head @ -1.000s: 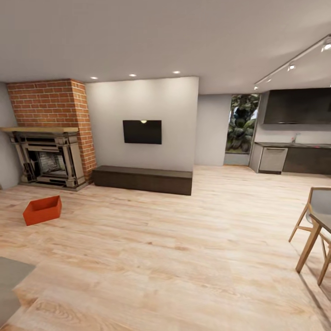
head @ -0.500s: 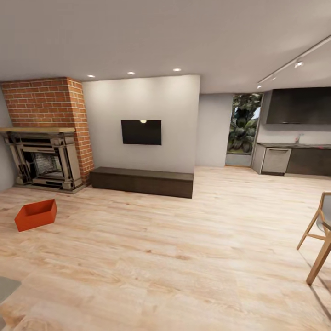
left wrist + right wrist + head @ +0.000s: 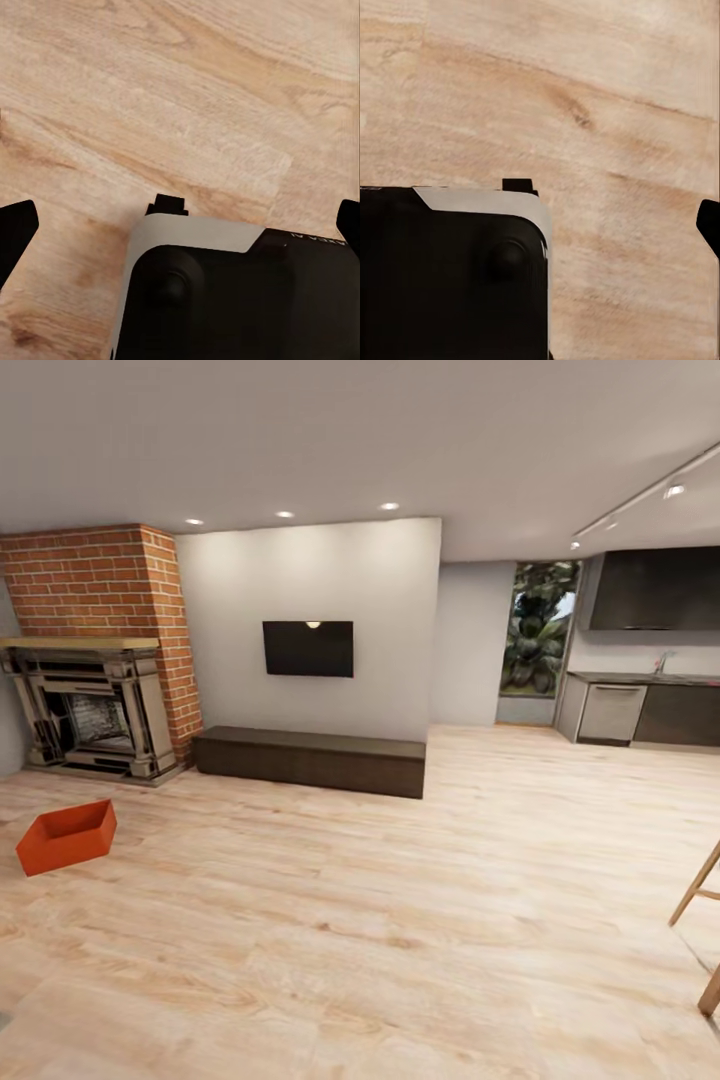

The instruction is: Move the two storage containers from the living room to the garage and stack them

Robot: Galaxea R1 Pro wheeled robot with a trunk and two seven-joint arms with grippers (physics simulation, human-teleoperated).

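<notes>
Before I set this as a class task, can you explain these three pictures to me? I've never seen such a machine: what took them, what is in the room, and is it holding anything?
The machine is a wheeled robot with two arms, drawn in a computer simulation. The large picture comes from a camera on its head and looks across a living room: a brick fireplace, a wall TV, a long dark cabinet and a light wood floor. One orange-red storage container sits on that floor, open side up, in front of the fireplace. The two small pictures come from cameras by each wrist and look down at the planks past a grey-and-black part of the robot. In the left wrist picture the black fingers sit at opposite edges, so those jaws stand wide open. The right looks alike. Nothing is held.
</notes>
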